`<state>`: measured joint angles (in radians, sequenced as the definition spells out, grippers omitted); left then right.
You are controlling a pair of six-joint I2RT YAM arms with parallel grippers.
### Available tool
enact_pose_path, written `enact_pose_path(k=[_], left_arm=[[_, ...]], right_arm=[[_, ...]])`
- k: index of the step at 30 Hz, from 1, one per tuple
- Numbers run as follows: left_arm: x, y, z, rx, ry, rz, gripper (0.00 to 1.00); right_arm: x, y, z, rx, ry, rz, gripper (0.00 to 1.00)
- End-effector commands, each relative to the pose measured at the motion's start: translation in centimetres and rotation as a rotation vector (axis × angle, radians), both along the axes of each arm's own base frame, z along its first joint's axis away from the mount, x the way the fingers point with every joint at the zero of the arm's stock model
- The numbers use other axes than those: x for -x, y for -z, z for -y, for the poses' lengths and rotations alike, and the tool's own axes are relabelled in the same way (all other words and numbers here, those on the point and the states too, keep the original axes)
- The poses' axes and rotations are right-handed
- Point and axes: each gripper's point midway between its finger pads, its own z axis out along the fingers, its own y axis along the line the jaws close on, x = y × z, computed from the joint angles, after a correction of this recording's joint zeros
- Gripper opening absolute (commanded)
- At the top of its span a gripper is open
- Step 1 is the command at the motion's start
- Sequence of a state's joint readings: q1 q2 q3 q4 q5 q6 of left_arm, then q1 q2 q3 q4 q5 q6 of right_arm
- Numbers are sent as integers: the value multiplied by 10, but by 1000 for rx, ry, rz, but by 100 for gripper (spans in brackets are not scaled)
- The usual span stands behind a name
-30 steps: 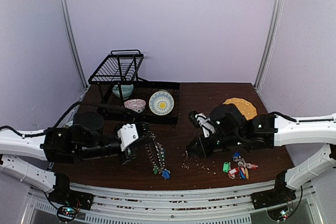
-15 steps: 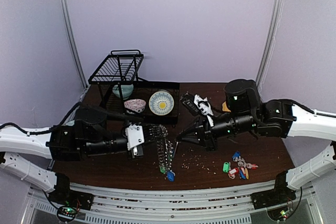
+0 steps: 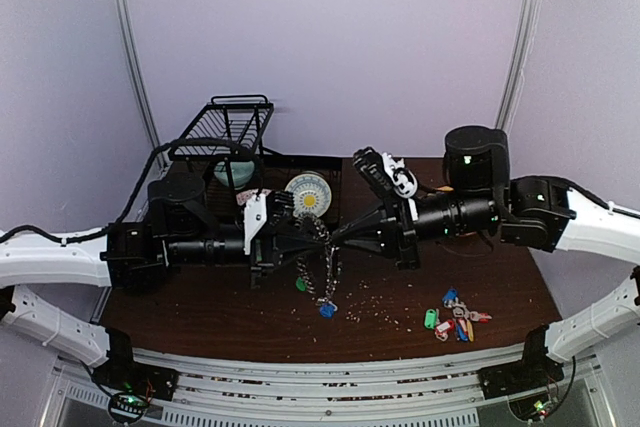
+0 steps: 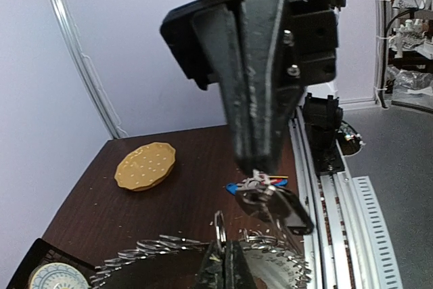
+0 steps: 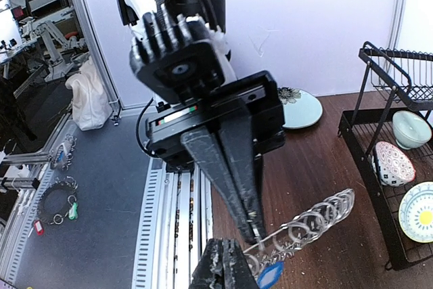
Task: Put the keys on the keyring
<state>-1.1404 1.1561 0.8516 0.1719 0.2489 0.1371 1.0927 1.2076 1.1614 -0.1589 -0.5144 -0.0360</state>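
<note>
My two grippers meet tip to tip above the middle of the table. The left gripper (image 3: 306, 237) (image 4: 224, 262) is shut on one small silver ring at the rim of the keyring (image 3: 320, 269) (image 4: 162, 265). The keyring hangs below it with its silver rings (image 5: 318, 218) and a blue tag (image 5: 270, 276). The right gripper (image 3: 345, 238) (image 4: 260, 160) (image 5: 226, 262) is shut on the keys (image 4: 264, 186), a small silver bunch with a dark piece hanging under it. The keys hang just above the keyring's rim.
A black dish rack (image 3: 235, 137) at the back left holds bowls and a yellow-patterned plate (image 3: 307, 195). A bunch of colour-tagged keys (image 3: 455, 319) lies at the front right. A yellow disc (image 4: 145, 165) sits at the far right, and crumbs (image 3: 375, 309) are scattered mid-table.
Both arms rose and swung toward each other. The left lifted the keyring off the table; the right came up from the table until its tip met the left's.
</note>
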Motion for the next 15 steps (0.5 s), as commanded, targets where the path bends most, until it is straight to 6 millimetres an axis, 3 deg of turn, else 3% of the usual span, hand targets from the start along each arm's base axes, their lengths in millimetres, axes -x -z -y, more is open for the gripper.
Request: enact_pose_path(k=[1, 8, 15], left_arm=[[20, -37, 2, 124, 105, -43, 0], [15, -39, -2, 126, 88, -24, 0], [10, -36, -1, 117, 70, -19, 0]], right_arm=[[-2, -18, 5, -28, -8, 8, 0], [-7, -15, 5, 1, -44, -10, 0], [-7, 2, 0, 80, -92, -84, 0]])
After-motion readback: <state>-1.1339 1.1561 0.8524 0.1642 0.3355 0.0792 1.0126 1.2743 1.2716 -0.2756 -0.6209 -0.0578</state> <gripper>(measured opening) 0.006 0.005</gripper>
